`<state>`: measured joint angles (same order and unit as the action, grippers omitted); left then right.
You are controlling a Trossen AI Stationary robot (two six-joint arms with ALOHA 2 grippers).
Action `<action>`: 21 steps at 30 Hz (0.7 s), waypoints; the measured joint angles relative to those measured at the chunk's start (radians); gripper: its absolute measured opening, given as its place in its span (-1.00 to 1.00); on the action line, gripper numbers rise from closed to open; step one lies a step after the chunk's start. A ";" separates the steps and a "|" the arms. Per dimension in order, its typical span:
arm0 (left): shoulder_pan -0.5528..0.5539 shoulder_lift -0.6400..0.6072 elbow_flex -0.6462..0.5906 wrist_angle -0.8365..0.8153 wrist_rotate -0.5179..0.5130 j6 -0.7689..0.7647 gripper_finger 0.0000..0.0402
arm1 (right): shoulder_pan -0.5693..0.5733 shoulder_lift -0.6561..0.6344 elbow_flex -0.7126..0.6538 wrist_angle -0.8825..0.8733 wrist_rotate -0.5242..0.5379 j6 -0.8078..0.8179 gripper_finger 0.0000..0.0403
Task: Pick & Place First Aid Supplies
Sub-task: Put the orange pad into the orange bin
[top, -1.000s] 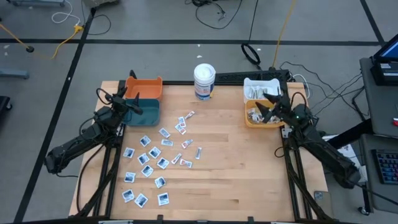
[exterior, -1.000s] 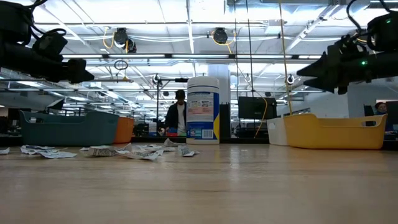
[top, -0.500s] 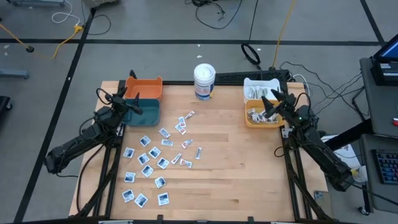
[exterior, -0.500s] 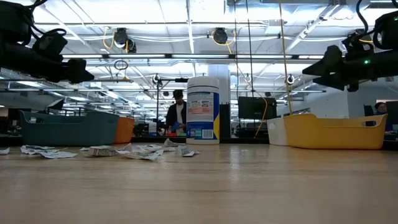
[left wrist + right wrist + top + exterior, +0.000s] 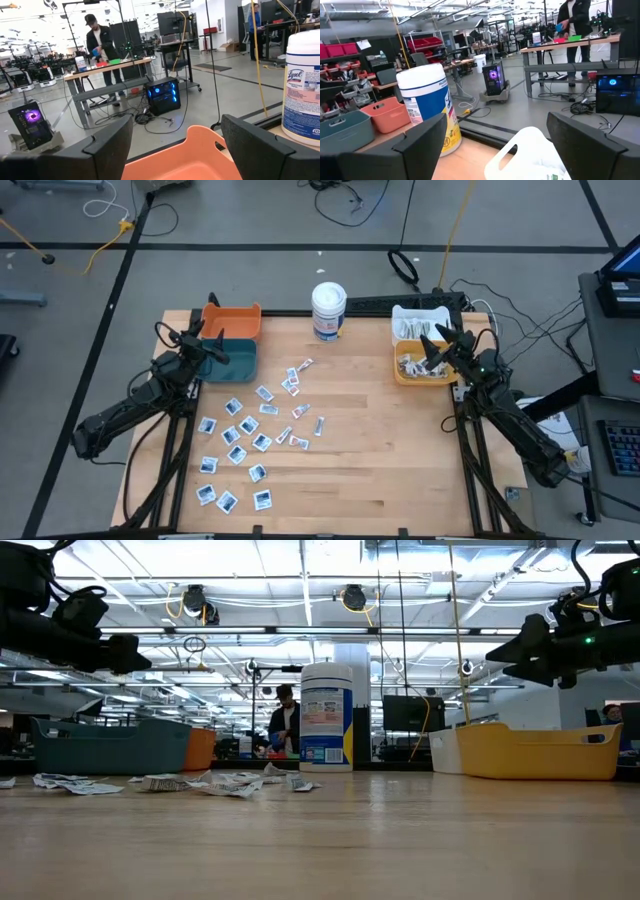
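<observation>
Wooden surface (image 5: 380, 450) with first aid supplies (image 5: 250, 442) scattered loose over its left-centre part: square white-and-blue sachets toward the front left, narrow wrapped strips and a few red-marked ones nearer the middle. In the low view they lie flat as a low litter (image 5: 160, 782) left of the tub. More supplies sit inside the yellow bin (image 5: 399, 376) at the right edge; white bin (image 5: 400, 311) just behind it also has contents, can't tell what. White tub with blue label (image 5: 328, 311) stands upright at the back centre. Orange bin (image 5: 232, 319) at back left, teal bin (image 5: 232, 360) touching it on the front side.

Left gripper (image 5: 203, 343) hangs above the teal/orange bins, jaws open, nothing held; its wrist view shows two dark fingers (image 5: 107, 145) wide apart over the orange bin's rim. Right gripper (image 5: 437, 347) hovers above the yellow bin, jaws open, empty; its wrist view shows spread fingers (image 5: 420, 140) with the white bin's edge between and the tub beyond. Neither gripper touches any packet.

A person (image 5: 285, 725) stands at a bench in the room behind.
</observation>
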<state>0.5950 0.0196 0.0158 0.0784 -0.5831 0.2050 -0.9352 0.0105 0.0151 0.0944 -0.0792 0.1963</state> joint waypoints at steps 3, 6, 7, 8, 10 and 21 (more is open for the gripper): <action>0.000 0.000 0.000 0.000 0.000 0.000 0.53 | 0.000 0.000 0.000 0.000 0.000 0.000 0.67; 0.000 0.000 0.000 0.000 0.000 0.000 0.53 | 0.000 0.000 0.000 0.000 0.000 0.000 0.67; 0.000 0.000 0.000 0.000 0.000 0.000 0.53 | 0.000 0.000 0.000 0.001 0.000 0.000 0.67; 0.000 0.000 0.000 0.000 0.000 0.000 0.53 | 0.000 0.000 0.000 0.001 0.000 0.000 0.67; 0.000 0.000 0.000 0.000 0.000 0.000 0.53 | 0.000 0.000 0.000 0.001 0.000 0.000 0.67; 0.000 0.000 0.000 0.070 -0.001 -0.158 0.53 | 0.000 0.000 -0.001 0.001 0.000 0.000 0.67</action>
<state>0.5945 0.0193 0.0158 0.1482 -0.5839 0.0472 -0.9352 0.0105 0.0139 0.0956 -0.0793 0.1963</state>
